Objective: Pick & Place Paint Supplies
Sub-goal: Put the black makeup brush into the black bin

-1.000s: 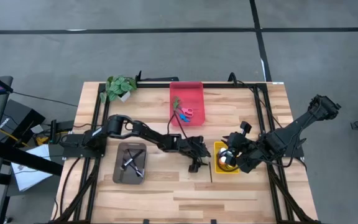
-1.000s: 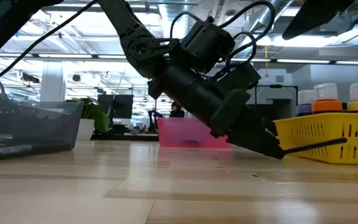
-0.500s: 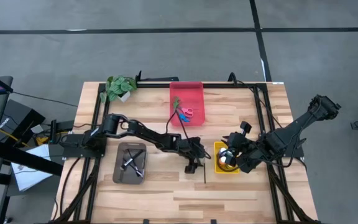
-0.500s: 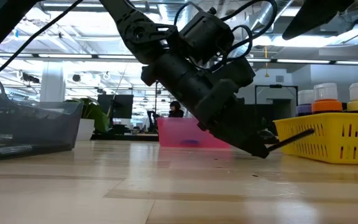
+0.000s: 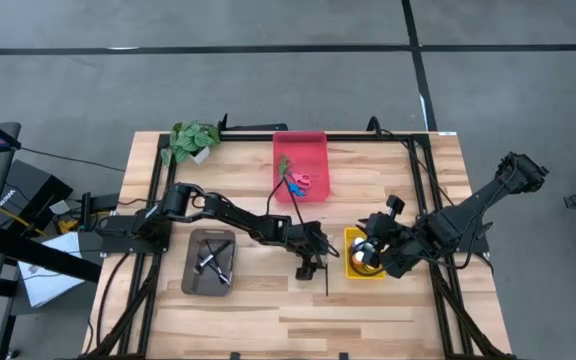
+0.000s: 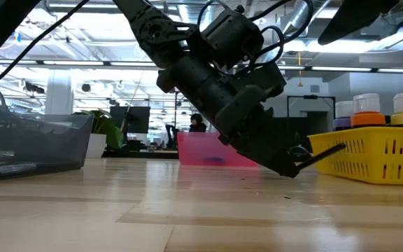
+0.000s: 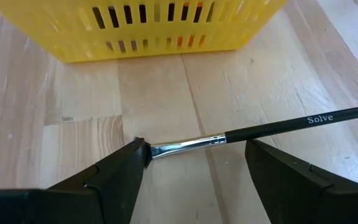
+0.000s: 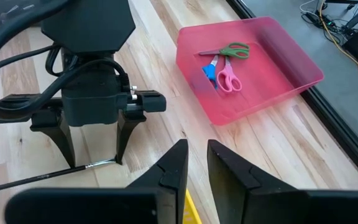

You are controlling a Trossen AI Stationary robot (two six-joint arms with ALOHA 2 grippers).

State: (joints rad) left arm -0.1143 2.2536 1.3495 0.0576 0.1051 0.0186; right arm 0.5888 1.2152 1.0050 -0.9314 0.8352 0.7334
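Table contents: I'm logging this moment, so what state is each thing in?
Left pincer: open, straddling the brush.
Thin dark-handled brush: flat on the wood, ungripped.
Right pincer: nearly closed, empty.
Yellow slotted basket: holds bottles.
Pink plastic tray: holds three scissors.

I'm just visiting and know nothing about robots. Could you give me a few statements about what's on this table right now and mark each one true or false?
1. The left end effector is open, its fingers either side of a brush lying on the table. True.
2. Three pairs of scissors lie in the red tray. True.
3. The yellow tray is empty. False: it holds paint bottles.
4. The plant stands in the grey tray. False: it stands on the table's far left corner, apart from that tray.
5. The right end effector holds a bottle. False: it holds nothing.
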